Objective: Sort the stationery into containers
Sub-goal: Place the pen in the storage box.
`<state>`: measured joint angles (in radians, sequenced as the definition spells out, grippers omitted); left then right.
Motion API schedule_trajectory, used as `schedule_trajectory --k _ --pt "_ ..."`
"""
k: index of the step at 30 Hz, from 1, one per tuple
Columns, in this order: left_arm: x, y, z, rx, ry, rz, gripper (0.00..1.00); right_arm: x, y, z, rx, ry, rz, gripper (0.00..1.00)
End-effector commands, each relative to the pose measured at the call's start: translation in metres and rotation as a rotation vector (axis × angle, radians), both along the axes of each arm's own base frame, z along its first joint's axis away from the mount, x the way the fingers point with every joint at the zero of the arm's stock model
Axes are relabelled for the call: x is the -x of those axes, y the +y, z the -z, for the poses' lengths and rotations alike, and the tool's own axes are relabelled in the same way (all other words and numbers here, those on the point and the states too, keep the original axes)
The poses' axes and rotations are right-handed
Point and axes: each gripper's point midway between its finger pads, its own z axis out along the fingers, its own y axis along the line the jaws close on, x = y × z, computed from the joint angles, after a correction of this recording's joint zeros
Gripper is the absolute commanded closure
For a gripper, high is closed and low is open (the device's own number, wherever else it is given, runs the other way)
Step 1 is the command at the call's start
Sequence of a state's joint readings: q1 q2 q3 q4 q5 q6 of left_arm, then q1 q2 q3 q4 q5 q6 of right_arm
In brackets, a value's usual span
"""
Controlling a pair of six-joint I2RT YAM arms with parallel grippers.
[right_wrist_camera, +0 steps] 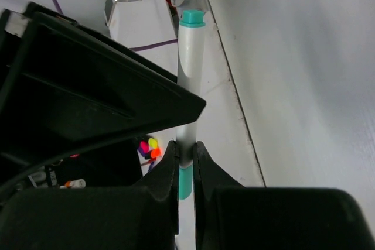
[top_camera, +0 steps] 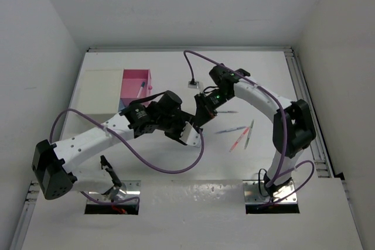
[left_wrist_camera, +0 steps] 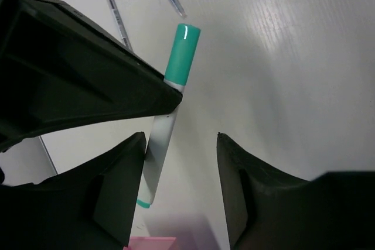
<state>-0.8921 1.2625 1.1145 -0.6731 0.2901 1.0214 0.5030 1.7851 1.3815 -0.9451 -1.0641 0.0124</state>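
A white marker with a teal cap (left_wrist_camera: 181, 51) hangs in the air between both grippers. My right gripper (right_wrist_camera: 186, 151) is shut on its barrel near the cap, and the barrel (right_wrist_camera: 188, 68) runs up from the jaws. My left gripper (left_wrist_camera: 180, 144) is open around the marker's other end, which lies close against one finger (left_wrist_camera: 126, 168) with a wide gap to the other. In the top view the left gripper (top_camera: 194, 128) and the right gripper (top_camera: 201, 116) meet at mid table, hiding the marker. The pink container (top_camera: 136, 86) stands at the back left with a pen (top_camera: 141, 89) in it.
A white block-shaped cabinet (top_camera: 101, 89) stands left of the pink container. Several loose pens (top_camera: 239, 140) lie on the table right of the grippers, under the right arm. Purple cables loop round both arms. A small white connector (top_camera: 191, 84) is part of the right arm's wrist.
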Motion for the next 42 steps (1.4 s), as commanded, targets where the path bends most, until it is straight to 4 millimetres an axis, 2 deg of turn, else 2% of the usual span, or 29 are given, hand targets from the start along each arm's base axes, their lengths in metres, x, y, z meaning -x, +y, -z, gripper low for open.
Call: schedule_trajectory --k 1,2,3,5,7,8,9,12,13,14,15,16,17,18,19,20,21,22,23,24,25,27,28,29,31,32,34,37,42 --pt "0.001 -0.007 -0.001 0.013 -0.028 0.02 0.43 0.0 0.012 -0.025 -0.079 0.0 -0.018 1.0" --pt "0.0 -0.008 -0.003 0.018 -0.03 0.015 0.43 0.0 0.012 -0.026 -0.081 0.001 -0.018 1.0" --pt "0.0 -0.009 -0.004 0.026 -0.026 0.001 0.58 0.001 0.013 -0.027 -0.085 0.003 -0.019 1.0" --pt "-0.003 -0.01 -0.007 0.042 -0.027 -0.026 0.73 -0.002 0.013 -0.03 -0.09 -0.005 -0.013 0.97" --pt "-0.006 -0.007 -0.008 0.053 -0.017 -0.08 0.82 -0.01 0.011 -0.035 -0.099 -0.021 0.007 0.82" --pt "-0.009 -0.005 -0.009 0.061 -0.012 -0.105 0.88 -0.016 0.01 -0.04 -0.108 -0.037 0.02 0.65" --pt "-0.009 -0.002 -0.007 0.073 0.016 -0.148 0.91 -0.024 0.007 -0.044 -0.108 -0.054 0.039 0.6" --pt "-0.014 0.012 -0.011 0.12 0.087 -0.269 1.0 -0.064 -0.01 -0.062 -0.133 -0.128 0.148 0.54" --pt "-0.014 0.016 -0.014 0.137 0.102 -0.305 1.0 -0.088 -0.029 -0.066 -0.125 -0.14 0.235 0.53" --pt "-0.02 0.025 -0.014 0.146 0.12 -0.358 1.0 -0.106 -0.038 -0.074 -0.141 -0.188 0.282 0.53" --pt "-0.021 0.031 -0.015 0.174 0.164 -0.432 1.0 -0.126 -0.059 -0.077 -0.13 -0.179 0.375 0.53" --pt "-0.033 0.042 -0.018 0.201 0.175 -0.521 1.0 -0.133 -0.07 -0.078 -0.128 -0.19 0.417 0.53" --pt "-0.042 0.051 -0.023 0.248 0.226 -0.663 1.0 -0.148 -0.091 -0.079 -0.119 -0.208 0.492 0.53" --pt "-0.049 0.06 -0.027 0.273 0.25 -0.734 1.0 -0.152 -0.1 -0.076 -0.108 -0.215 0.523 0.53" --pt "-0.061 0.079 -0.024 0.276 0.279 -0.831 1.0 -0.15 -0.11 -0.071 -0.088 -0.214 0.552 0.53" --pt "-0.069 0.09 -0.02 0.291 0.33 -0.936 1.0 -0.153 -0.124 -0.066 -0.072 -0.22 0.584 0.53" --pt "-0.076 0.1 -0.02 0.307 0.35 -1.003 1.0 -0.151 -0.129 -0.06 -0.056 -0.218 0.598 0.53" --pt "-0.088 0.12 -0.022 0.322 0.371 -1.101 1.0 -0.146 -0.134 -0.045 -0.024 -0.199 0.612 0.53" --pt "-0.095 0.127 -0.016 0.327 0.429 -1.174 1.0 -0.141 -0.136 -0.041 -0.011 -0.213 0.608 0.53" --pt "-0.108 0.145 -0.017 0.356 0.448 -1.265 1.0 -0.145 -0.152 -0.036 0.008 -0.216 0.652 0.53" --pt "-0.117 0.15 -0.023 0.383 0.464 -1.309 1.0 -0.141 -0.155 -0.024 0.031 -0.198 0.661 0.53" --pt "-0.135 0.163 -0.022 0.436 0.526 -1.438 1.0 -0.141 -0.163 -0.018 0.066 -0.229 0.688 0.54" --pt "-0.15 0.177 -0.034 0.486 0.513 -1.497 1.0 -0.137 -0.165 -0.008 0.081 -0.207 0.702 0.54" --pt "-0.162 0.185 -0.027 0.486 0.526 -1.57 1.0 -0.14 -0.167 -0.01 0.075 -0.225 0.723 0.55" --pt "-0.177 0.199 -0.029 0.499 0.534 -1.632 1.0 -0.133 -0.167 0.0 0.081 -0.205 0.731 0.55" --pt "-0.19 0.2 -0.031 0.512 0.546 -1.65 1.0 -0.132 -0.167 0.002 0.083 -0.203 0.735 0.55" --pt "-0.202 0.206 -0.03 0.516 0.559 -1.686 1.0 -0.126 -0.168 0.006 0.09 -0.198 0.735 0.55" --pt "-0.21 0.211 -0.027 0.538 0.551 -1.72 1.0 -0.122 -0.171 0.01 0.098 -0.204 0.742 0.55" --pt "-0.212 0.216 -0.005 0.522 0.631 -1.775 1.0 -0.12 -0.176 0.016 0.104 -0.193 0.756 0.55"
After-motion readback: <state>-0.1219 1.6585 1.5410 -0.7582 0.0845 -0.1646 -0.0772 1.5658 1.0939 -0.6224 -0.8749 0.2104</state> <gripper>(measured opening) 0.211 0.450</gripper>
